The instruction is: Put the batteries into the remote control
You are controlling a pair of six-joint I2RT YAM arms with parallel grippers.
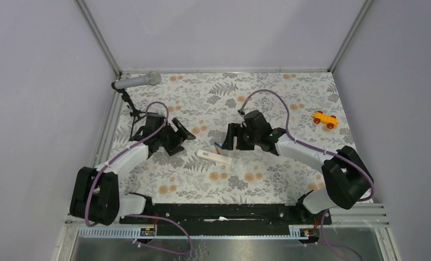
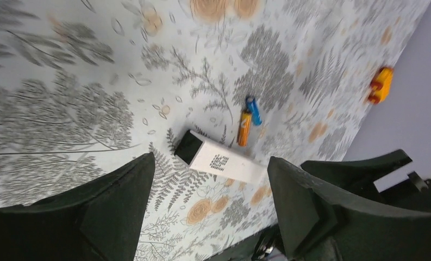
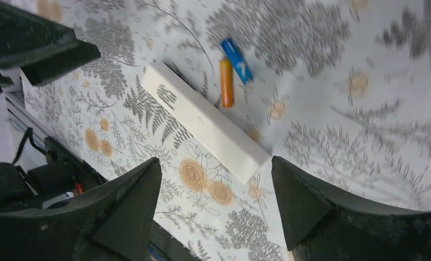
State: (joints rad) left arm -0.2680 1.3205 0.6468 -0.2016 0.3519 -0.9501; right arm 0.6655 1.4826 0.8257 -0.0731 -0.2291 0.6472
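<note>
Right wrist view: counted two batteries (image 3: 226, 82), one blue, one orange, just beside one remote control (image 3: 205, 120); found left gripper (image 2: 210, 166) and right gripper (image 3: 216, 163) each parted wide

batteries (image 1: 217, 145) tiny in top view, toy car (image 2: 380, 84) blurred in left wrist view

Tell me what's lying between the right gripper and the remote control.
The two batteries, one blue and one orange, lie there, close beside the remote control. The top view shows them just in front of the right gripper, whose fingers are open.
</note>
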